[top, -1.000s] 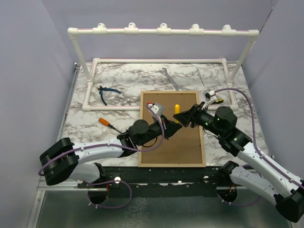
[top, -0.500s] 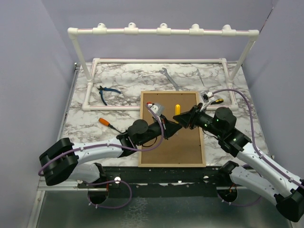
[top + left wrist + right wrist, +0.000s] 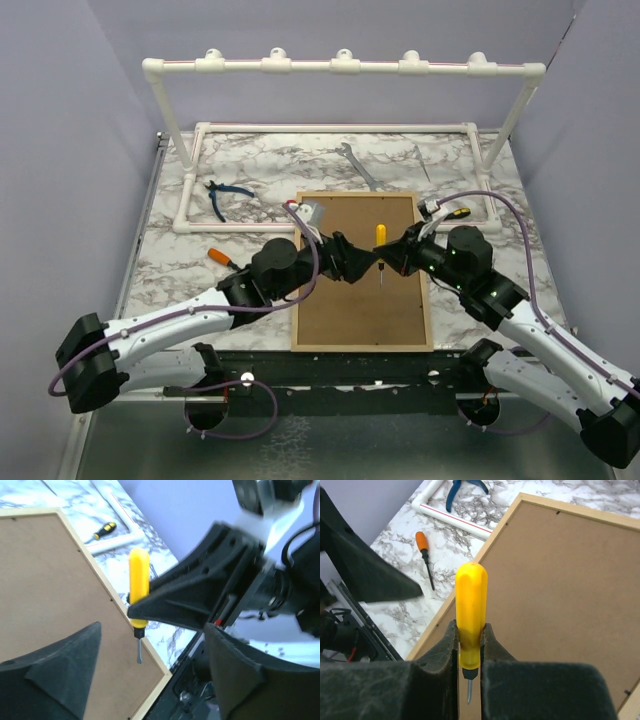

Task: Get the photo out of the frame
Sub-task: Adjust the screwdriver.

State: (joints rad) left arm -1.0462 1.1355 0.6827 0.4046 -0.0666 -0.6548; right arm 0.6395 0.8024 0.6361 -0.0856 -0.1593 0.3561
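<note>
The frame (image 3: 360, 305) lies face down on the marble table, its brown fibreboard back (image 3: 560, 580) up inside thin light-wood edging (image 3: 95, 562). The photo is hidden under that back. My right gripper (image 3: 388, 260) is shut on a yellow-handled screwdriver (image 3: 471, 605), which stands nearly upright above the back with its blade (image 3: 139, 650) pointing down. Just left of the screwdriver (image 3: 380, 240), my left gripper (image 3: 360, 264) is open and holds nothing. In the left wrist view, its dark fingers (image 3: 60, 675) spread wide on either side of the tool.
An orange screwdriver (image 3: 222, 257) and blue pliers (image 3: 228, 193) lie left of the frame. A wrench (image 3: 357, 165) lies behind it, and a black-and-yellow screwdriver (image 3: 452, 211) at its right. A white PVC pipe rack (image 3: 340, 66) spans the back of the table.
The left gripper has opened, let go of the yellow screwdriver and drawn back to the left. The right gripper has closed on the handle and now carries it alone.
</note>
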